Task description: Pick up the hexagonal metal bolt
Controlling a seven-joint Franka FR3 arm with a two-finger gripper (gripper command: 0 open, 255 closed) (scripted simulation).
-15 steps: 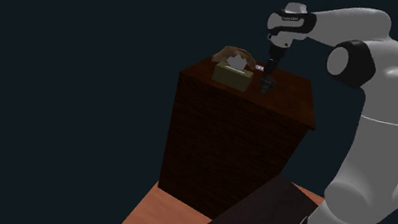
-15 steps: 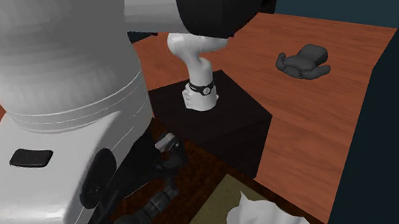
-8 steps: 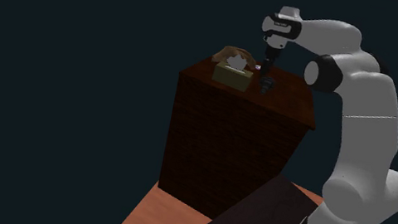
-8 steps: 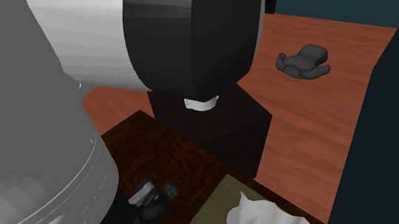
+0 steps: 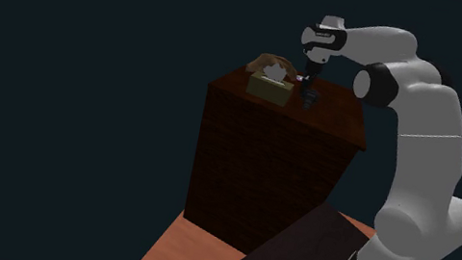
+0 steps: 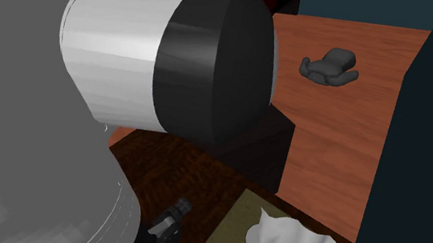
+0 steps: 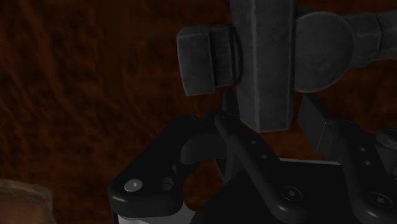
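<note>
Indoors: bolt (image 7: 261, 63), wooden cabinet (image 5: 261, 169), reddish floor (image 6: 353, 137)

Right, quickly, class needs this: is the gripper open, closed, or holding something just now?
The gripper: jaws closed on the dark grey bolt, which sits clasped between them.

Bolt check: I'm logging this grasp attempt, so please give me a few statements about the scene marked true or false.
1. The bolt sits between the jaws of the gripper. True.
2. The bolt is bright red. False: it is dull grey.
3. A tissue box stands on the dark wooden cabinet, close to the gripper. True.
4. The dark lumpy object lies on the cabinet top. False: it lies on the wooden floor, away from the cabinet.
</note>
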